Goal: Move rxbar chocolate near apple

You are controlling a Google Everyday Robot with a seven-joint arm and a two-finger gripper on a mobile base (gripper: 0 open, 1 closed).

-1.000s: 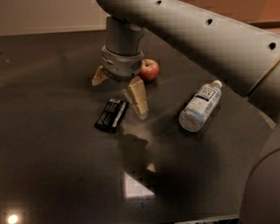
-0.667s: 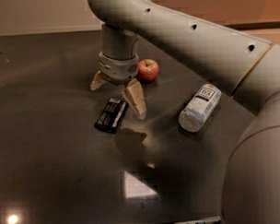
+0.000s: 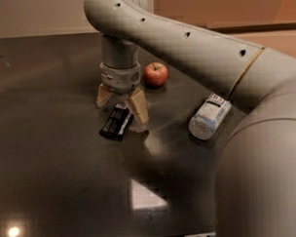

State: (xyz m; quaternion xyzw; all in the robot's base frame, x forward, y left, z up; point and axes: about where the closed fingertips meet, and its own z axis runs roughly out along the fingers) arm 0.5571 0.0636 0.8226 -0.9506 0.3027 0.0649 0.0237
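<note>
On the dark glossy tabletop [image 3: 52, 158], the flat black-wrapped rxbar chocolate [image 3: 116, 123] lies near the small round red apple [image 3: 155, 74] but not touching it. The two-finger gripper [image 3: 121, 110] hangs over the bar's far end, its tan fingers spread apart, seemingly to straddle the wrapper for a grasp. A clear plastic bottle [image 3: 210, 116] lies sideways, well apart.

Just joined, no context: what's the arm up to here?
The arm's gripper is low over the far end of the rxbar chocolate, with the fingers open and apparently straddling it. The bar lies flat on the dark table, not yet gripped. The apple sits just behind and to the right of the gripper. A clear plastic bottle lies on its side further right.
</note>
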